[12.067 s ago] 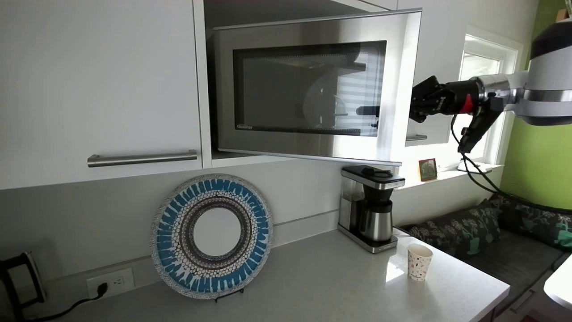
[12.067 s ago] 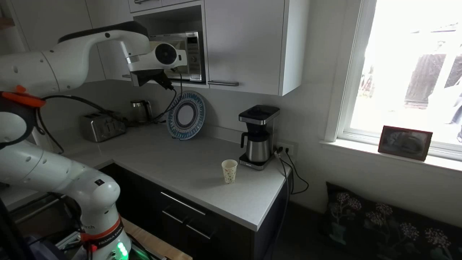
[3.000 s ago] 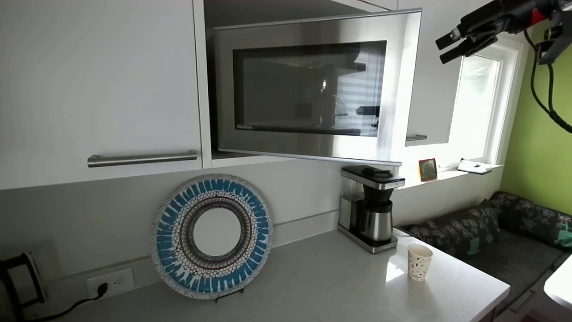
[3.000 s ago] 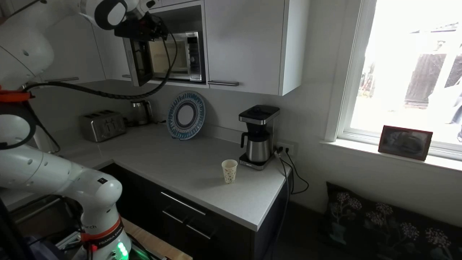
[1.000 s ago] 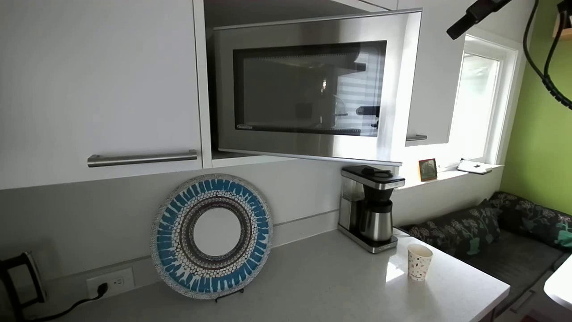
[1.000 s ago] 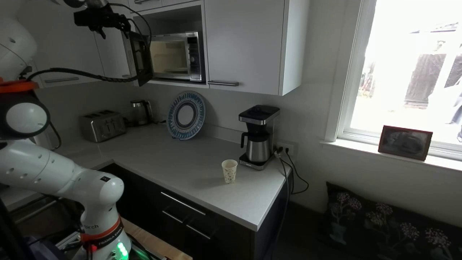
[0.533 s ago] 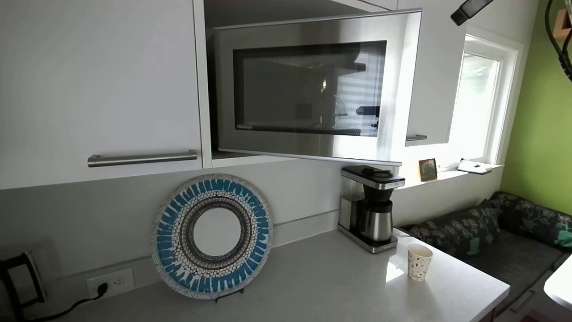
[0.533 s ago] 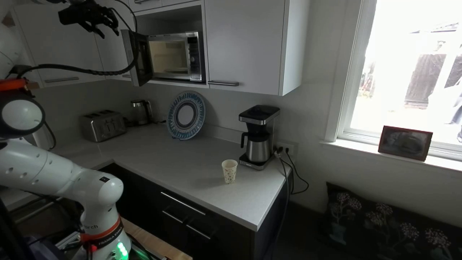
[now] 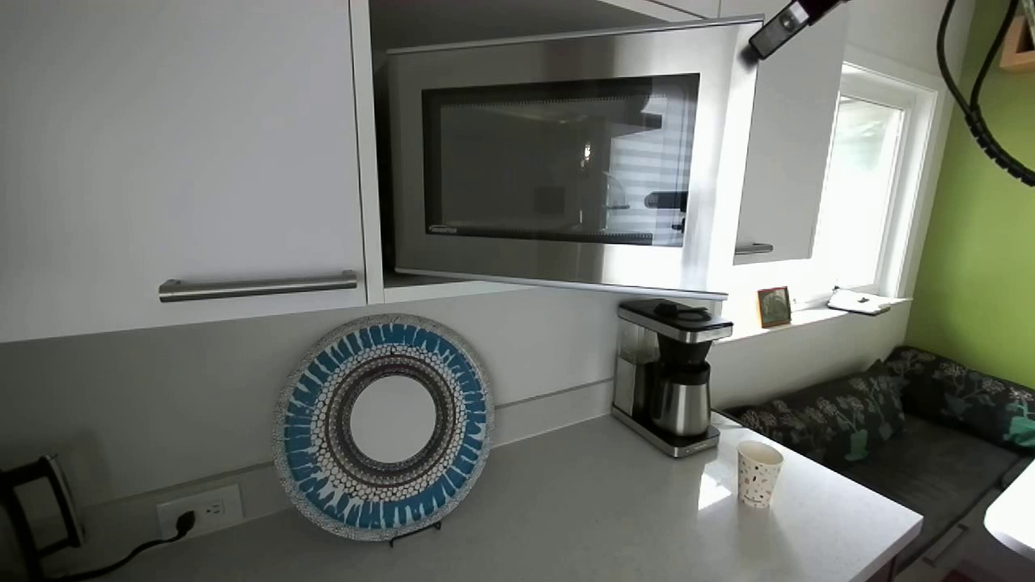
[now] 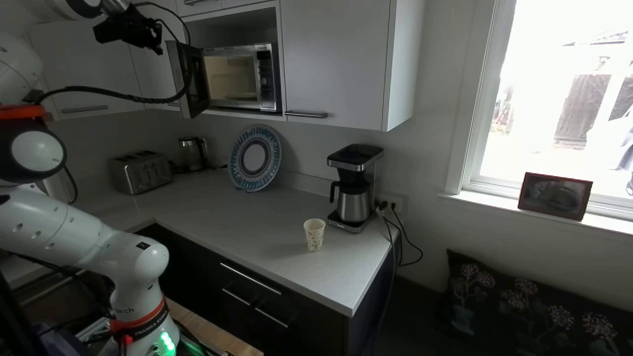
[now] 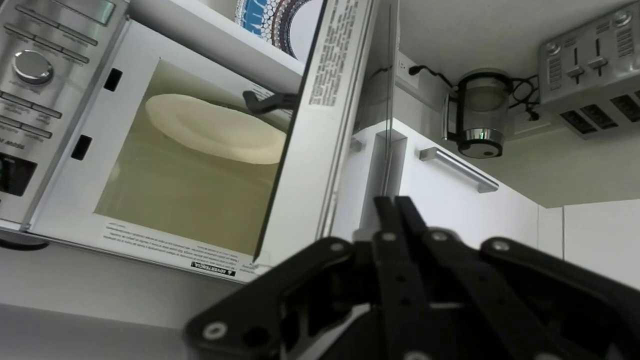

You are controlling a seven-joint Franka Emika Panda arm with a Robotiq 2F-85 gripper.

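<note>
Overhead, white wall cabinets (image 10: 341,59) above a pale countertop (image 10: 257,237). Set in among the cabinets, a stainless-steel microwave oven (image 10: 242,74); hinged outward from it, wide open, the microwave door (image 9: 566,162); inside, a pale turntable plate (image 11: 215,130). On the countertop, well below, a drip coffee maker (image 9: 671,380). Near the microwave door's upper free corner in both exterior views, the Robotiq gripper (image 11: 393,200), with the door just to its left in the wrist view. Smaller, a speckled paper cup (image 9: 758,475). Smallest, the fingertips (image 11: 385,215): together, side by side. Cannot tell contact with the door from a narrow gap.
</note>
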